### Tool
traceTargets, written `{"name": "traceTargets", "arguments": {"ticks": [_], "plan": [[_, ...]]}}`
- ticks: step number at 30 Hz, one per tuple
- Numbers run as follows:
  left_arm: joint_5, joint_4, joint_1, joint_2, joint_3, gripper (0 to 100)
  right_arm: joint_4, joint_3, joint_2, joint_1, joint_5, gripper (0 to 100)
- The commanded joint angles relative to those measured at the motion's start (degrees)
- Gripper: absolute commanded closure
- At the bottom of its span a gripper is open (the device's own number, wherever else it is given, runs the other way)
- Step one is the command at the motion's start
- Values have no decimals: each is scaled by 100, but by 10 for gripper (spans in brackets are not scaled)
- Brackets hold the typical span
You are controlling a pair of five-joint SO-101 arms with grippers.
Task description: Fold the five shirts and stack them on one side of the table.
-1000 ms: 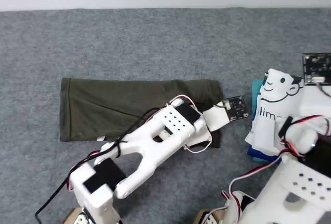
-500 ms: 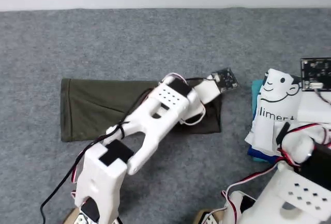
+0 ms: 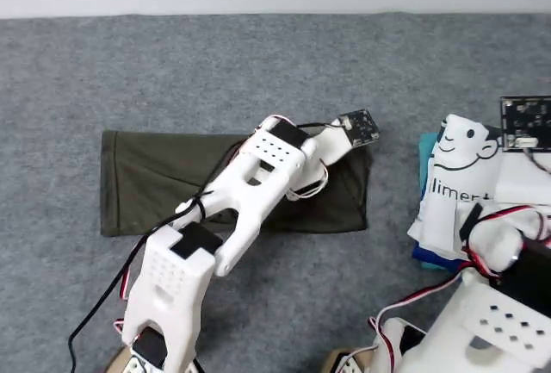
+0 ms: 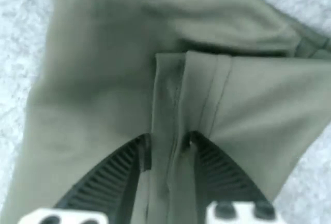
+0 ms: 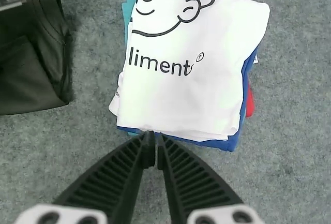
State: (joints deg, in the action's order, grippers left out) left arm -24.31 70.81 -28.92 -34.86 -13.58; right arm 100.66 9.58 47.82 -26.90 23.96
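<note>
An olive green shirt, folded into a long band, lies across the middle of the grey table. My left gripper is part open around a raised fold of this shirt near its right end; in the high view the left gripper sits over that end. At the table's right side is a stack of folded shirts, a white one with a cartoon face on top. My right gripper hovers shut and holding nothing, just short of the stack's near edge.
Blue, teal and red shirt edges show under the white one. The olive shirt's right end lies a short gap from the stack. Bare grey carpet runs behind the shirt and to its left. The right arm fills the front right corner.
The left arm has swung from the shirt's front edge toward the back. The right arm and the stack hardly moved.
</note>
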Motion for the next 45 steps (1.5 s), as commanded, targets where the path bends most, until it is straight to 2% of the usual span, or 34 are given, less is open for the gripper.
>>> {"name": "traceTargets", "arguments": {"ticks": [1, 5, 10, 14, 18, 22, 26, 32, 40, 45], "plan": [[-88, 492, 70, 545, -488, 870, 224, -18, 110, -75, 26, 969], [-35, 1073, 123, 1046, -971, 870, 224, -18, 110, -75, 18, 969], [466, 2040, 791, 1363, -1376, 870, 233, -18, 119, -75, 26, 969], [888, 2954, 1881, 1389, -1640, 870, 233, -26, 119, -75, 35, 969], [1073, 2971, 3411, 1398, -1675, 863, 233, -9, 110, -57, 18, 969], [879, 2963, 4519, 1327, -1640, 795, 224, 264, 110, -48, 26, 969], [431, 2954, 5222, 1319, -1640, 754, 224, 457, 119, -48, 26, 969], [35, 2822, 5618, 563, -1684, 746, 215, 466, 119, -40, 35, 969], [18, 2215, 5530, -378, -1666, 746, 215, 466, 119, -40, 35, 969], [26, 2154, 5433, -905, -1675, 750, 224, 466, 119, -48, 35, 969]]}}
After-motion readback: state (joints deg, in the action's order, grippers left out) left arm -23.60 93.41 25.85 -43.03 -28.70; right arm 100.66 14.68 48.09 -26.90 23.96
